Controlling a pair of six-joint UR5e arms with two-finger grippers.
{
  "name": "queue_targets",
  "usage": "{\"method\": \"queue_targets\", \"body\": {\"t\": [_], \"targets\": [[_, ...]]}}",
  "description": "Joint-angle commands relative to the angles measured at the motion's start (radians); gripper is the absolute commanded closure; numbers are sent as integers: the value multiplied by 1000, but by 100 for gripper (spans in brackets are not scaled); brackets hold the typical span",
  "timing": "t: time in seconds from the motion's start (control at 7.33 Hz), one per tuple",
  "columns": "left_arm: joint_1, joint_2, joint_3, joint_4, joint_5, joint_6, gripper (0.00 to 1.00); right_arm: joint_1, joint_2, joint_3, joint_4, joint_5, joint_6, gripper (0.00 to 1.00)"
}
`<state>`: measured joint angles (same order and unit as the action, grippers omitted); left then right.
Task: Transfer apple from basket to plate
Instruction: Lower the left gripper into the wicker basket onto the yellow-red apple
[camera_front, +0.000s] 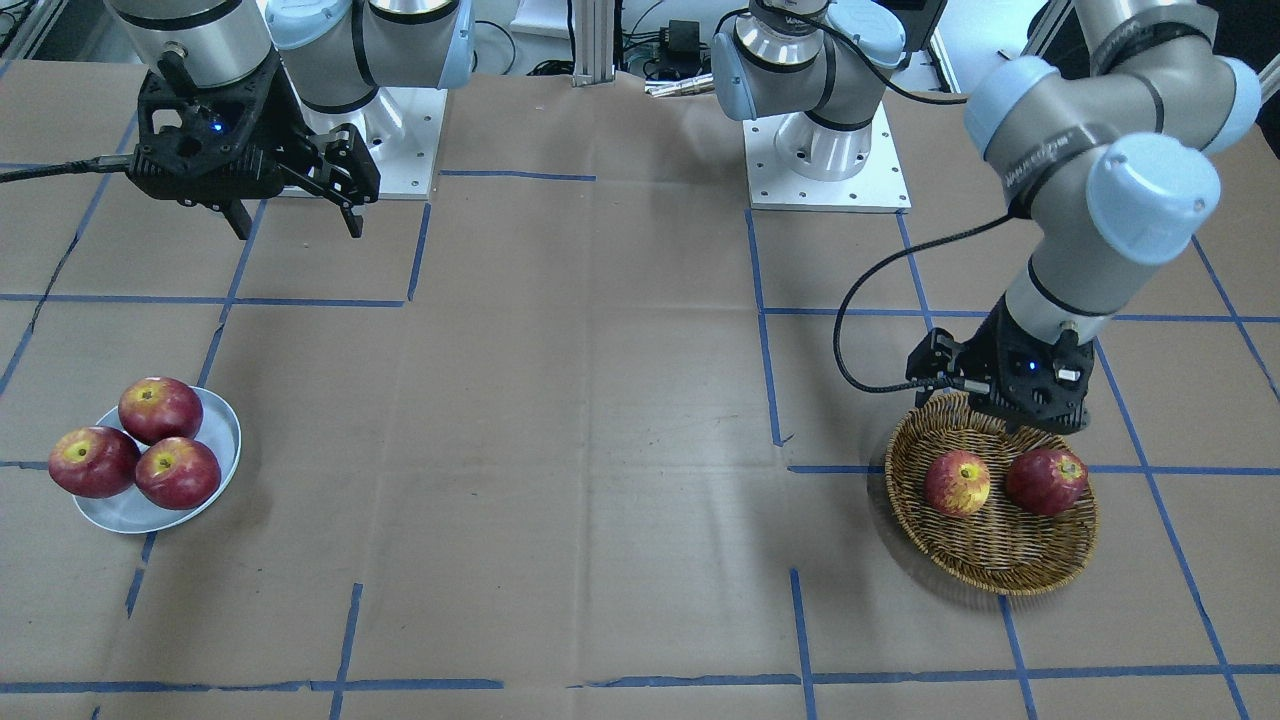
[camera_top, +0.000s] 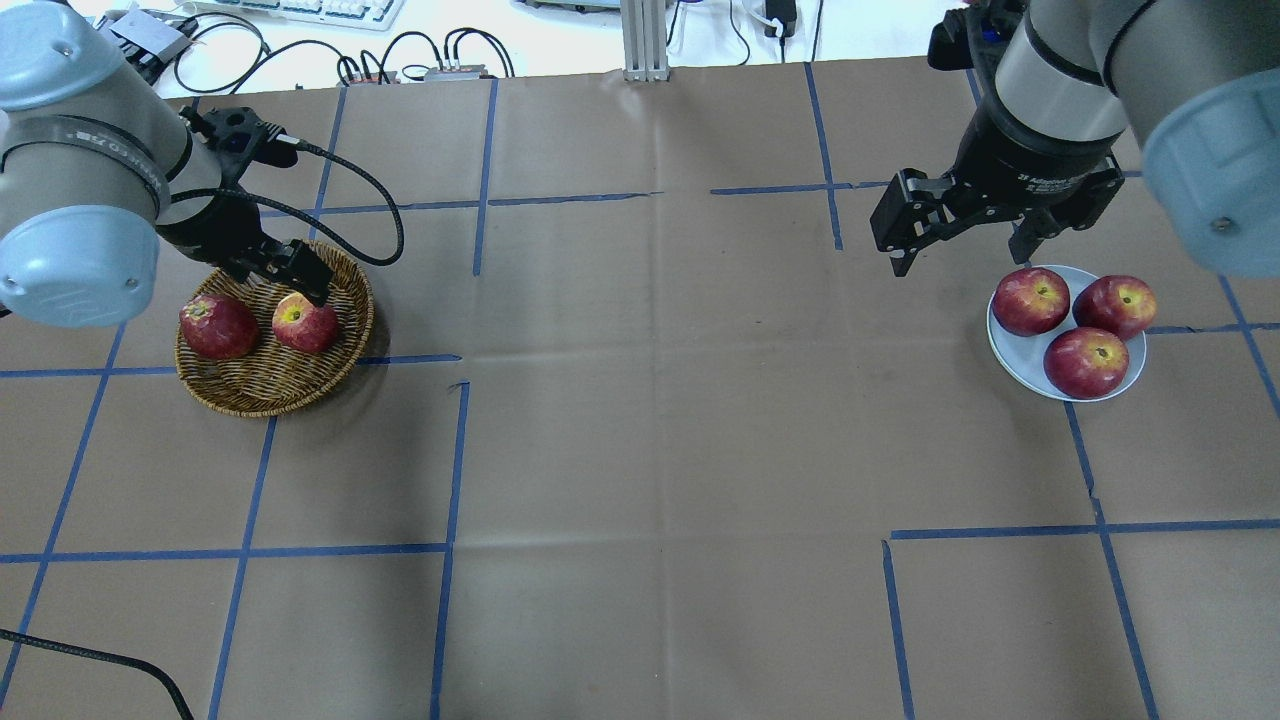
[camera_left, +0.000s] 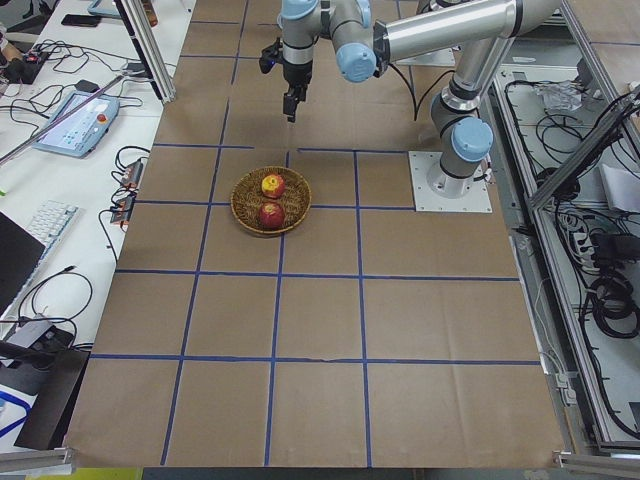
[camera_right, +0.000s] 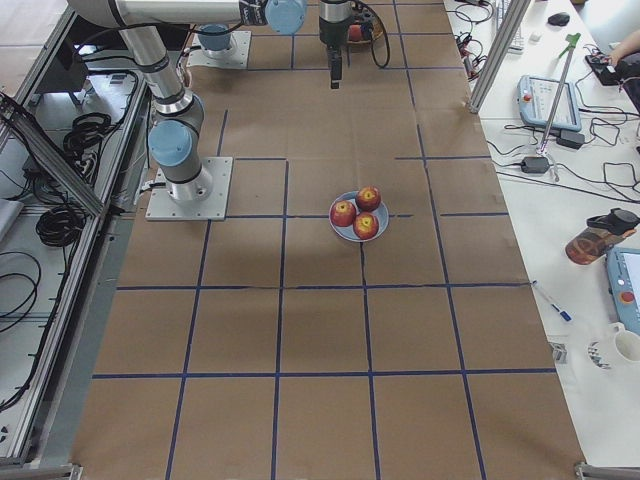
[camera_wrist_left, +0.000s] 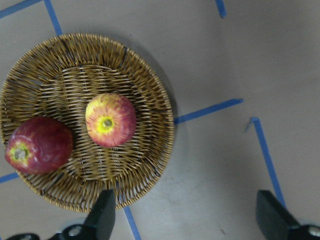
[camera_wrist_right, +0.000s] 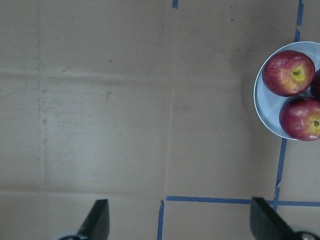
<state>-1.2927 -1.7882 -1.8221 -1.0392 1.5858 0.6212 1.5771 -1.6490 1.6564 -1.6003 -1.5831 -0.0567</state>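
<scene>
We look down on a desk (camera_top: 640, 450) covered in brown paper, creased in places and ruled into squares by blue tape (camera_top: 345, 548). Cables (camera_left: 130, 170) and a white keyboard (camera_left: 50, 228) lie off one end. The basket (camera_top: 260, 395) is round and shallow, tightly woven tan wicker. In it the apple (camera_top: 305, 322), streaked light red with a yellow stem hollow, lies stem up just beside a darker red apple (camera_top: 218, 326). The left claw (camera_wrist_left: 185, 202) hangs above the basket's rim, spread wide and gripping nothing. Well apart, the smooth pale grey-blue plate (camera_top: 1015, 350) carries three glossy dark red apples (camera_top: 1085, 362). The right claw (camera_front: 298, 228) hovers near it, likewise spread wide and empty.
</scene>
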Motion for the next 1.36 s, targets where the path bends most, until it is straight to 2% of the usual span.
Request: {"method": "queue_targets", "body": {"t": [0.0, 0.82, 1.09, 1.23], "targets": [[30, -129, -2, 117, 0, 18, 1, 0, 0, 0, 0, 0, 0, 0], [39, -213, -3, 140, 0, 8, 2, 1, 0, 2, 2, 0, 0, 0], [39, -237, -2, 174, -1, 6, 9, 1, 0, 2, 2, -2, 0, 0], [39, -238, -3, 174, -4, 6, 19, 1, 0, 2, 2, -2, 0, 0]]}}
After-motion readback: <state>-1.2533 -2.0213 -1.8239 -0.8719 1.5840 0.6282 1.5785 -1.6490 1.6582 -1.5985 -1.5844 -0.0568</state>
